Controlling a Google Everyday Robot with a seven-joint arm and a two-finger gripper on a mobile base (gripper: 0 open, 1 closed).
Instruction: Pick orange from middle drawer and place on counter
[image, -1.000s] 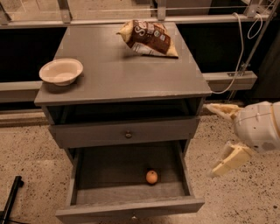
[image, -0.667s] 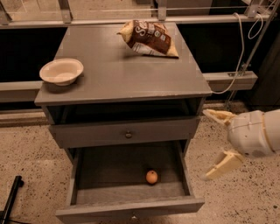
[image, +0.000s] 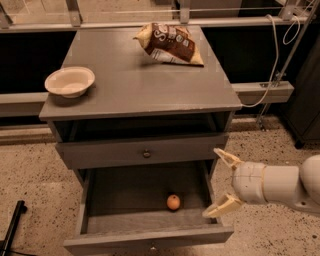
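Empty gripper (image: 221, 183) hangs by the drawer's (image: 125, 192) right wall, fingers spread wide, likely lined up to reach in sideways. The orange (image: 173, 202) lies loose on the drawer's floor near the front. Likely drop spot: counter (image: 150, 90), between bowl (image: 70, 81) and bag (image: 170, 44).

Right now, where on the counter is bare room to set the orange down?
Bare: the counter's middle and front right, between the cream bowl at the left edge and the chip bag at back right, where it is crowded. The open gripper hangs by the middle drawer's right wall; the orange lies inside.
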